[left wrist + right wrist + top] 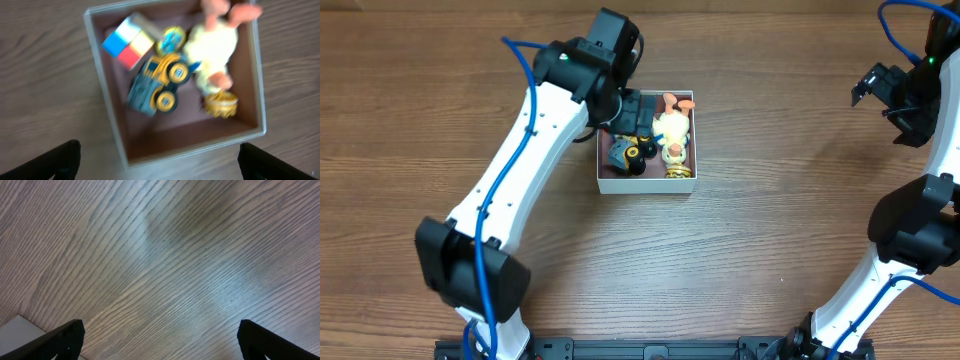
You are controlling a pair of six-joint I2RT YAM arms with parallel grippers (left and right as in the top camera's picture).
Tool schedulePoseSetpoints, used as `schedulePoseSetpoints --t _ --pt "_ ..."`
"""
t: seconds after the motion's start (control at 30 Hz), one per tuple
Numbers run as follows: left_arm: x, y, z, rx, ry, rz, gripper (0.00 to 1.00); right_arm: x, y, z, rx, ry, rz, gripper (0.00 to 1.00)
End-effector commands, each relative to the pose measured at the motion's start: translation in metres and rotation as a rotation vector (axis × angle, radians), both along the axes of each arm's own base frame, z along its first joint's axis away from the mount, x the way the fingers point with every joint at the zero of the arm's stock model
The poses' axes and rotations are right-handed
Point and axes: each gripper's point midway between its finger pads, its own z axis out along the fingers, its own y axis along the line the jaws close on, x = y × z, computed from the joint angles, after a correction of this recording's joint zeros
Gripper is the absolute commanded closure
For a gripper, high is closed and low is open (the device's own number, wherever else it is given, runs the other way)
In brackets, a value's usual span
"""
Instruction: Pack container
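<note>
The container [200, 142] holds a truck [157, 82], a block [127, 41], perhaps a doll [212, 47]; left gripper [160, 161], right gripper [160, 340] spread wide.

Right wrist cam: we see mostly bare table [165, 250], brown wood with the grain running diagonally from lower left to upper right. A soft bright sheen crosses the middle of frame, with a darker band toward top centre. The right tool [160, 341] has its two dark fingers [64, 339] spread wide, one tip in each bottom corner and only wood grain between them. A pale grey-white patch [19, 332] sits in the bottom-left corner, flat with a straight edge, just beside the left-hand tip. We can't tell what it is.
</note>
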Motion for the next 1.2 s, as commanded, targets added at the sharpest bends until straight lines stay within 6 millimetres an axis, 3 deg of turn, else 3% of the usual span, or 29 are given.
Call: schedulePoseSetpoints --t 0.0,0.33,0.43,0.63,0.8,0.93,1.17 --pt "-0.015 0.016 0.05 -0.009 -0.098 0.048 0.0 0.0 0.001 0.008 -0.006 -0.022 0.002 0.0" --pt "-0.084 0.052 0.101 -0.055 -0.204 0.089 0.0 0.0 0.001 0.008 -0.006 -0.022 0.002 0.0" --pt "-0.112 0.072 0.105 -0.063 -0.277 0.174 0.0 0.001 0.001 0.008 -0.006 -0.022 0.002 0.0" --pt "-0.157 0.09 0.098 -0.13 -0.32 0.238 0.0 0.0 0.001 0.008 -0.006 -0.022 0.002 0.0" --pt "-0.173 0.098 0.098 -0.132 -0.322 0.237 0.0 0.0 0.001 0.008 -0.006 -0.022 0.002 0.0" --pt "-0.194 0.103 0.083 -0.095 -0.223 0.228 0.0 0.0 0.001 0.008 -0.006 -0.022 0.002 0.0" --pt "-0.17 0.093 0.082 -0.082 -0.316 0.124 0.0 0.001 0.001 0.008 -0.006 -0.022 0.002 0.0"
